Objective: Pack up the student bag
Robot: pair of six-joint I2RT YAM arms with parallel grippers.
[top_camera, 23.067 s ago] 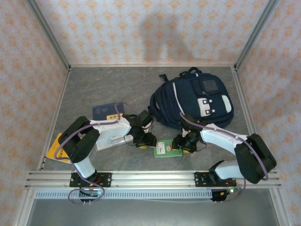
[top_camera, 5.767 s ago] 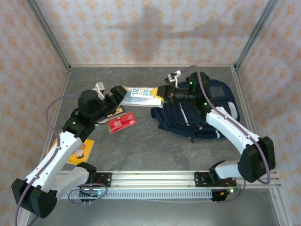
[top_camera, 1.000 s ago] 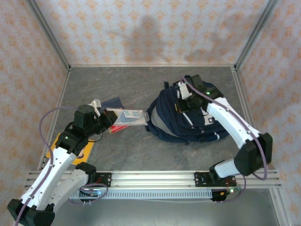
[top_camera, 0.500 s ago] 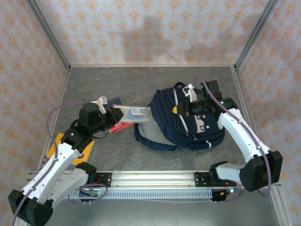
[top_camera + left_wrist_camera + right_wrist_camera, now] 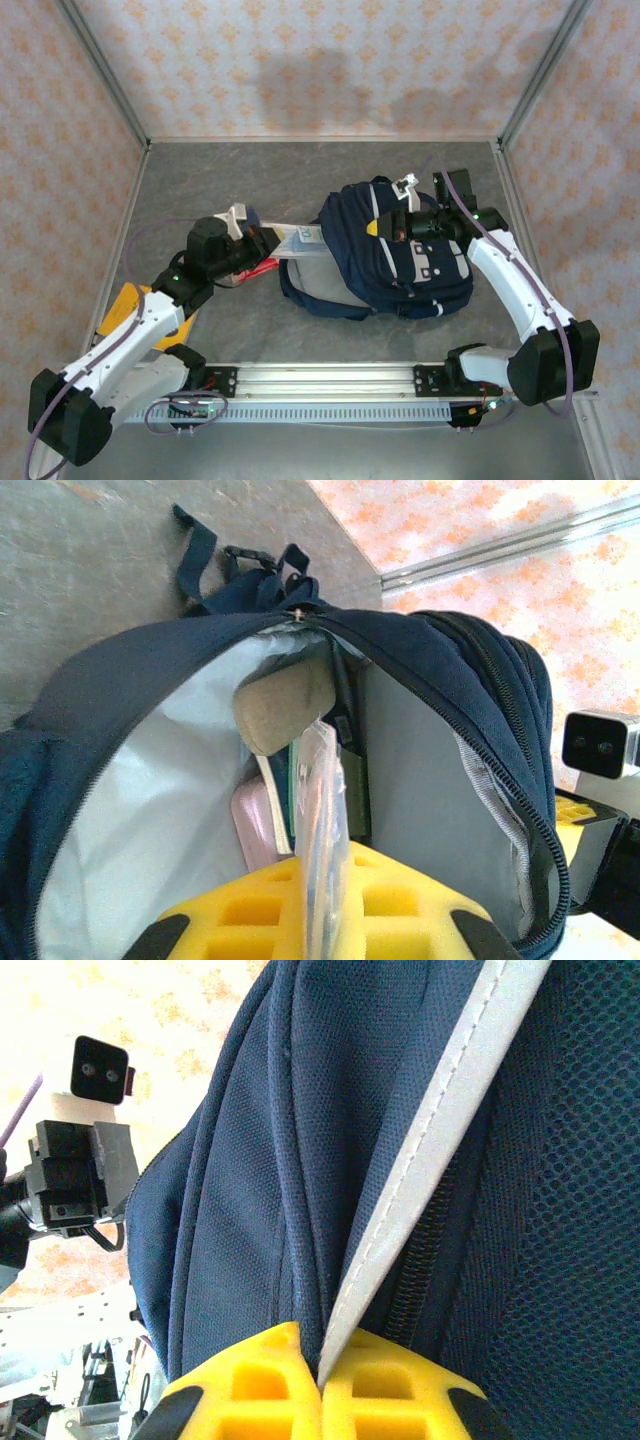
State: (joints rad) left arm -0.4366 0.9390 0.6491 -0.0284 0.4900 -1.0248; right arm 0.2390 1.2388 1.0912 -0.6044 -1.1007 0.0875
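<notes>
Left arm (image 5: 140, 330) stretches toward the right, left gripper (image 5: 265, 243) clamped on a clear packet (image 5: 298, 237) whose far end sits inside the open mouth of the bag (image 5: 400, 270), lying right of centre on the table (image 5: 250, 180); right arm (image 5: 510, 280) arches over it, right gripper (image 5: 385, 228) pinching its fabric.

I am finding one number that I can read, 20. The flat packet (image 5: 300, 239) that my left claw (image 5: 268, 243) is pinching is showing a little blue print on white in the top view, and the 20 is there. From my left wrist I am seeing it edge-on, with no print showing. The light grey patch (image 5: 430, 266) on the student bag (image 5: 392, 282) is carrying small dark marks, too tiny to tell as letters.
</notes>
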